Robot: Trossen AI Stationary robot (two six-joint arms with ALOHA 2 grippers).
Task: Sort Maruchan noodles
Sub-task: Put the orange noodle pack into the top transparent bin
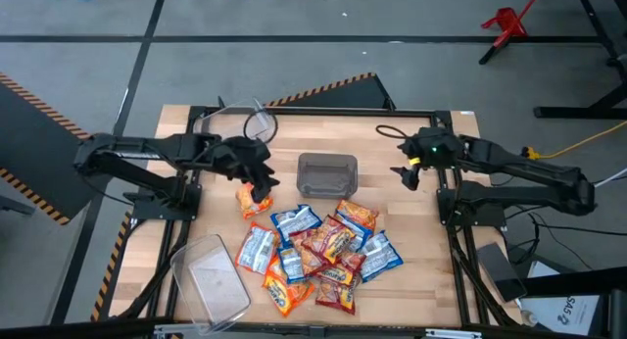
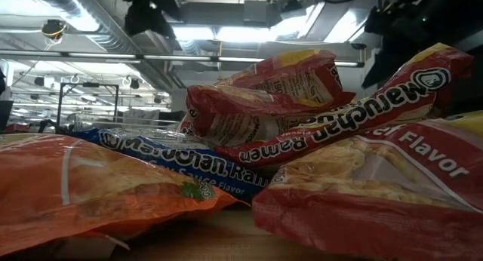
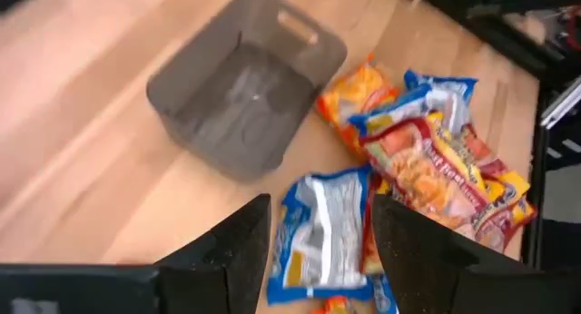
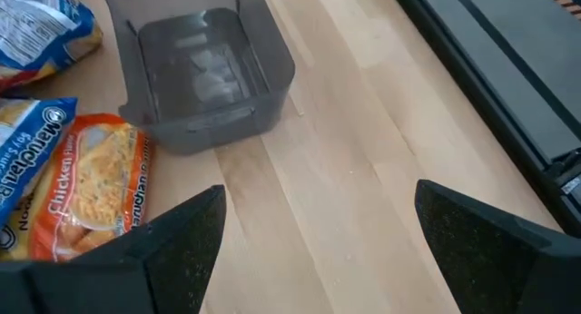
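High view, orange packet (image 1: 254,201) under left end effector (image 1: 257,185)

A light wooden table (image 1: 411,231) with a dark metal frame (image 1: 323,111) is standing on a grey floor (image 1: 294,55) that dark lines are dividing into large panels. Strips of orange-and-black hazard tape (image 1: 323,87) are lying on the floor just beyond the table's far edge, and more are running along the far left (image 1: 29,92). A red stand (image 1: 507,24) is sitting on the floor at the far right, with a yellow cable (image 1: 583,141) trailing nearby. In the low view, long ceiling lights (image 2: 249,33) are glowing among exposed grey ducts (image 2: 98,19) and pipes overhead.
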